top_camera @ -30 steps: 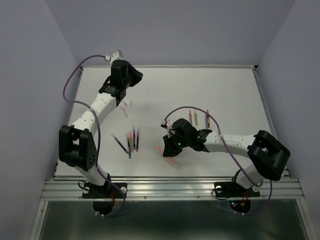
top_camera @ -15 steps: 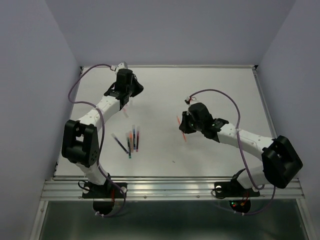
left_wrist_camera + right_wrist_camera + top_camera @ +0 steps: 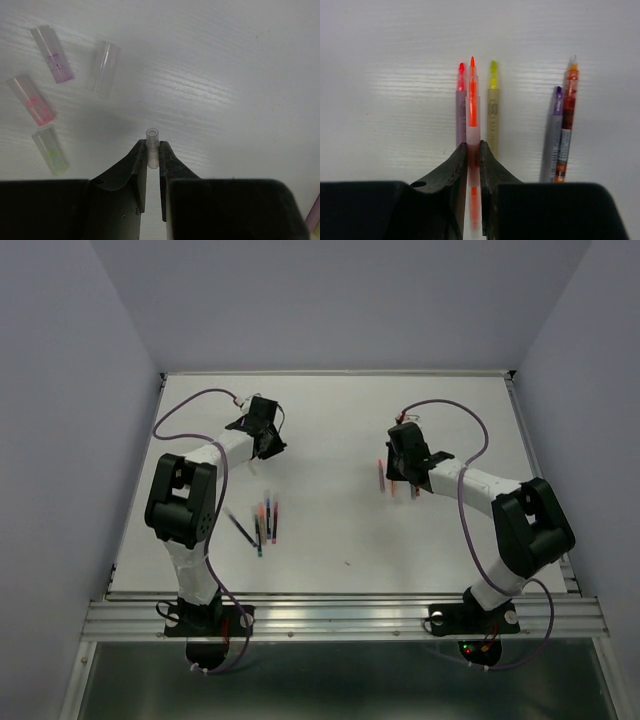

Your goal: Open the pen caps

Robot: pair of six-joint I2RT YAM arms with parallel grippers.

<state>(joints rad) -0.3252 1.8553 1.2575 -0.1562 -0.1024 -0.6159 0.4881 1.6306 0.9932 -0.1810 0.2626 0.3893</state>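
Clear cap pinched on the left, orange pen clamped on the right.
I see my left gripper (image 3: pixel 152 149) clenched on a clear cap (image 3: pixel 152 135) near four loose caps (image 3: pixel 102 69) lying on the table (image 3: pixel 240 75); my right gripper (image 3: pixel 473 146) grasps an uncapped orange pen (image 3: pixel 472 95), in line with four uncapped pens (image 3: pixel 493 100).

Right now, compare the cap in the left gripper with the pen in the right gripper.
The clear cap is a short colourless stub; the orange pen is long, with a bare orange tip. The cap barely pokes beyond the left gripper; the pen reaches far past the right gripper. Both are pinched between shut jaws.
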